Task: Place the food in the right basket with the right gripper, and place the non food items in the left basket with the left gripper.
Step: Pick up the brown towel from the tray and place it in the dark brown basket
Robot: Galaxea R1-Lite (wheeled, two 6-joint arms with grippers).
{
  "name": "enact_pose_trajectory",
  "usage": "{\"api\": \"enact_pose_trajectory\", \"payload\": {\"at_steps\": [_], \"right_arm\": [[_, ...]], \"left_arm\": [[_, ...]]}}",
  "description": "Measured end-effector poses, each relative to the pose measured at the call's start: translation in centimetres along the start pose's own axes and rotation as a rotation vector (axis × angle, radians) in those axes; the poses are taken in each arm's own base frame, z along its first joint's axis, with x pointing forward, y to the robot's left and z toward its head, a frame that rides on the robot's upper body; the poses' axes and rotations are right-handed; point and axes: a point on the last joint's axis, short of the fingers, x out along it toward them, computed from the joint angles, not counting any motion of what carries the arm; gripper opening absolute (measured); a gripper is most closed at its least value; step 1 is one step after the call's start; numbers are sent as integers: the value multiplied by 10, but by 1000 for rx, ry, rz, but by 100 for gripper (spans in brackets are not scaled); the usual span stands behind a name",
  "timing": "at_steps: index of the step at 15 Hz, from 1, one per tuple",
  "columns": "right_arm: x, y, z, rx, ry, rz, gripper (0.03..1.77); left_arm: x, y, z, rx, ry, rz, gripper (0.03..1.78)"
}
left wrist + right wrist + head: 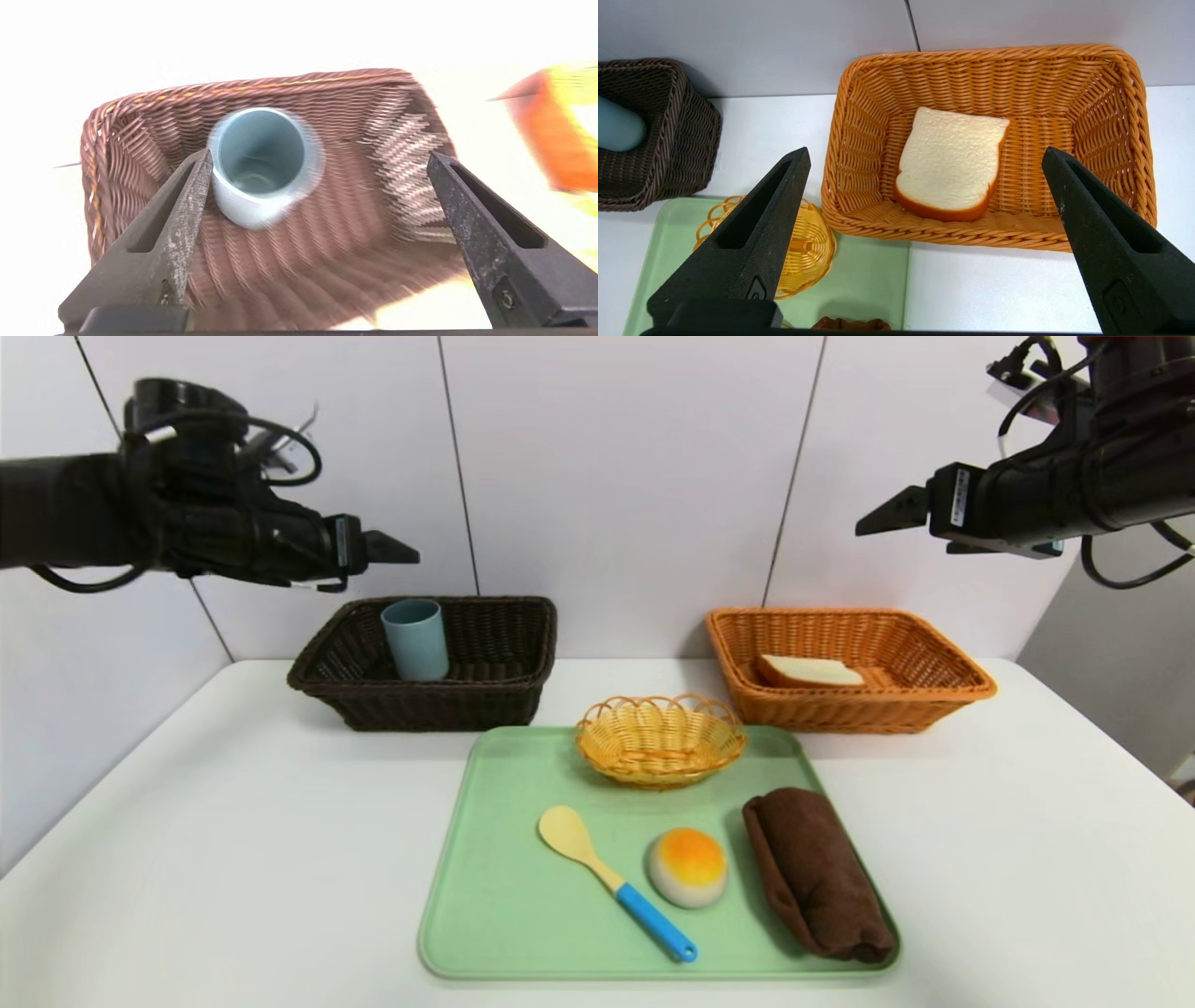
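1. Your left gripper hangs in the air above the dark basket, over its 9 o'clock end. Jaws stand wide, nothing between them.
2. From the left wrist, the cup sits upright on the basket floor, mouth up. One fingertip lines up with the cup's wall; you cannot tell contact from that view, but the head view shows the gripper well above it.
3. Cup stands in the 9 o'clock half of the dark basket.
4. Your right gripper hangs above the orange basket, toward its 3 o'clock side. Jaws wide, empty.
5. Bread slice lies flat on the orange basket's floor, toward the 9 o'clock side.
6. Green tray sits at 6 o'clock of both baskets, on the white table.
7. On the tray: small yellow basket at 12 o'clock; spoon near the centre, bowl toward 10 o'clock, blue handle toward 4 o'clock.
8. Bun sits just beside the spoon handle, at its 3 o'clock.
9. Rolled towel lies along the tray's 3 o'clock edge, near the bun but apart from it.
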Motion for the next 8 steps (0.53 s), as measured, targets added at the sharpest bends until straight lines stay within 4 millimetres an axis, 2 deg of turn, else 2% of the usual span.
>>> {"api": "enact_pose_trajectory", "payload": {"at_steps": [2, 4, 6, 8], "right_arm": [[-1, 0, 0, 2, -1, 2, 171], [-5, 1, 1, 2, -4, 3, 171], [-12, 4, -1, -3, 23, 6, 171], [-22, 14, -10, -13, 111, 18, 171]], "left_arm": [[-37, -30, 10, -3, 9, 7, 164], [-67, -69, 10, -26, 47, 27, 166], [-91, -105, -1, -68, 122, 71, 167], [-111, -129, -18, -112, 220, 133, 167]]}}
